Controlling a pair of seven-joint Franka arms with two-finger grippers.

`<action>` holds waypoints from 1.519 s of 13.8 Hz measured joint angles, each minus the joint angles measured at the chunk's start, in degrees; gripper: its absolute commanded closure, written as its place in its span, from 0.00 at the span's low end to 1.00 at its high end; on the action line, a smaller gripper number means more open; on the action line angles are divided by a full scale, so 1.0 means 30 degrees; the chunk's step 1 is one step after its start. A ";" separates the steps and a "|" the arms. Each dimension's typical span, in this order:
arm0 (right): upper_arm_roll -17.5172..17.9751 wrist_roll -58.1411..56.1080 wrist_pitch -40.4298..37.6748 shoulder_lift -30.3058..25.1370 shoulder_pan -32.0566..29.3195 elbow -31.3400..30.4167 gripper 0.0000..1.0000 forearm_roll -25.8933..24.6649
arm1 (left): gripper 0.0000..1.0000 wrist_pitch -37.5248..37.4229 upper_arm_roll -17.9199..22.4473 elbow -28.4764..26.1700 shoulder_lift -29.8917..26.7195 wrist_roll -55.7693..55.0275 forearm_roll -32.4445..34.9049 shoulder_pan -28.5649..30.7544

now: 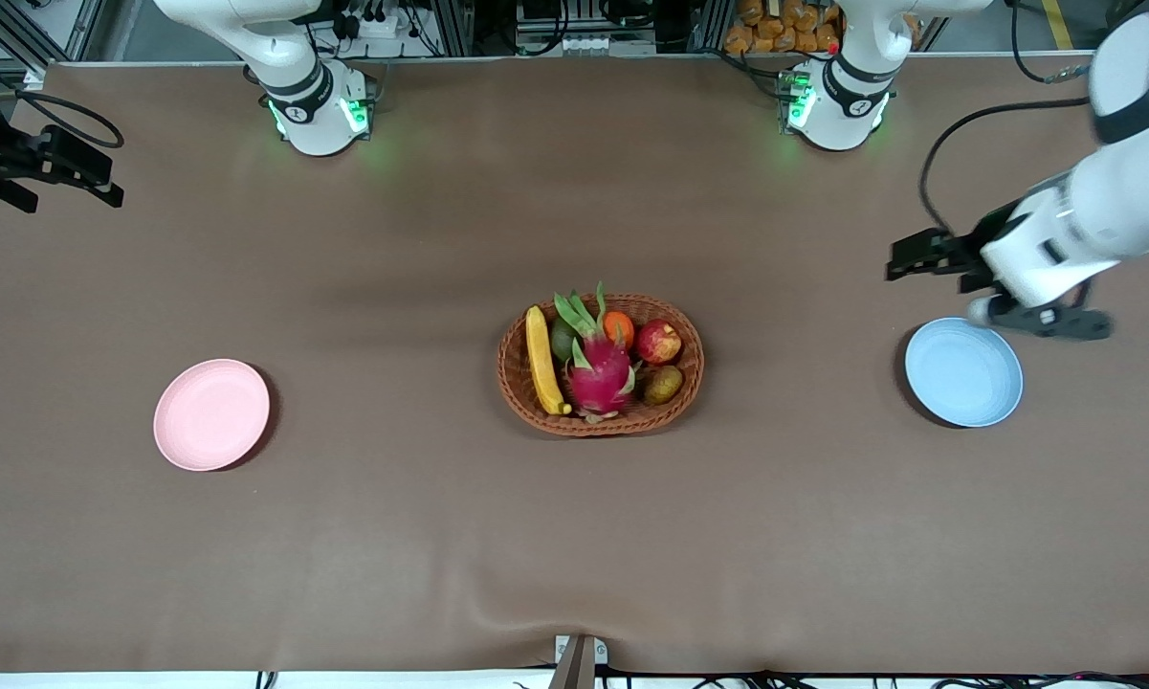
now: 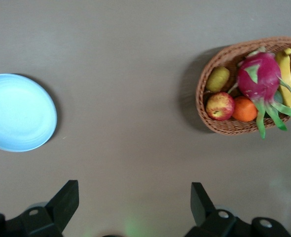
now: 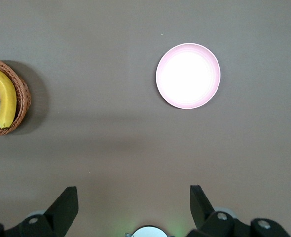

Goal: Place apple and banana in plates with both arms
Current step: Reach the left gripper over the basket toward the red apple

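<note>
Apple (image 1: 659, 342) and banana (image 1: 541, 361) still in basket (image 1: 601, 421); left gripper (image 2: 134, 200), right gripper (image 3: 134, 203) both spread wide, empty.

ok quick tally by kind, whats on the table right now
plates: 2, pink and blue
basket: 1
banana: 1
apple: 1
orange: 1
dragon fruit: 1
kiwi: 1
green fruit: 1
total: 9
</note>
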 measured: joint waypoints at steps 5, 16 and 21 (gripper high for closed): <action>0.0007 0.0000 0.0005 0.0003 0.0002 -0.0047 0.00 0.0000 | 0.00 0.2560 -0.2507 -0.1697 0.0678 0.0000 0.0000 -0.0106; 0.0022 0.0000 0.0008 0.0397 0.0010 -0.0186 0.00 0.0814 | 0.00 1.0290 -0.4210 -0.5746 0.2901 0.3797 0.0000 -0.1210; 0.0032 -0.0001 0.0100 0.0872 0.0036 -0.0188 0.00 0.1116 | 0.00 1.3502 -0.4254 -0.7394 0.3231 0.3797 0.0000 -0.2146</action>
